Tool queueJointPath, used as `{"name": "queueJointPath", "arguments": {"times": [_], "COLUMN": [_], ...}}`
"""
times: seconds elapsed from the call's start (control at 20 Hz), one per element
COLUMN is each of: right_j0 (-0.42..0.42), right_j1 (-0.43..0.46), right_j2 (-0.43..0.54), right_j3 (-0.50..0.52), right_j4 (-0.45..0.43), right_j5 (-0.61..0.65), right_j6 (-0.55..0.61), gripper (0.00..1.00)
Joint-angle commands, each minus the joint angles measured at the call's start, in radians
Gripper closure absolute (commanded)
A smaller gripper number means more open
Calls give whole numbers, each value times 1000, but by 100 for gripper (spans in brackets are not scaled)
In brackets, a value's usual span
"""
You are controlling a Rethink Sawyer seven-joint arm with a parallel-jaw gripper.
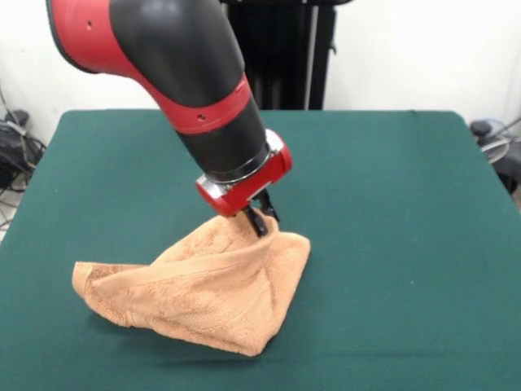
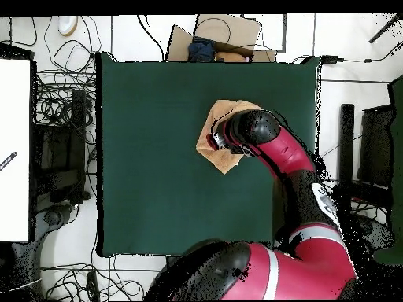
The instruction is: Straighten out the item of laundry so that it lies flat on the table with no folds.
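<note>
**Two cameras, one worktop**

The front view looks from across the worktop (image 1: 391,204) toward the robot, set low and fairly close, so the near edge is cut off and the arm (image 1: 187,73) enters from the top. The overhead view looks straight down from high above, with the robot's base at the bottom, taking in the whole worktop (image 2: 157,157) and the floor around it. Both views share the green surface, the arm and the towel (image 1: 203,293).

Even overhead light is falling; towel (image 1: 203,289) is casting a soft shadow on table (image 1: 391,244); no glare.
</note>
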Motion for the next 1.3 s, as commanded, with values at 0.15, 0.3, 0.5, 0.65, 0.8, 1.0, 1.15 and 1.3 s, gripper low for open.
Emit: {"name": "queueJointPath", "arguments": {"times": [0.15, 0.3, 0.5, 0.65, 0.8, 1.0, 1.15, 1.3], "right_j0": [23, 29, 32, 55, 94, 128, 147, 171], "right_j1": [4, 14, 20, 35, 61, 83, 98, 128], "right_j2": [-35, -39, -39, -72, -122, -165, -192, -218], "right_j3": [10, -7, -12, -52, -102, -147, -182, -248], "right_j4": [-45, -43, -42, -71, -109, -135, -150, -163], "right_j5": [74, 82, 81, 134, 179, 204, 248, 332], "right_j6": [294, 297, 299, 313, 335, 344, 356, 377], "gripper": [100, 100, 100, 100, 100, 100, 100, 100]}}
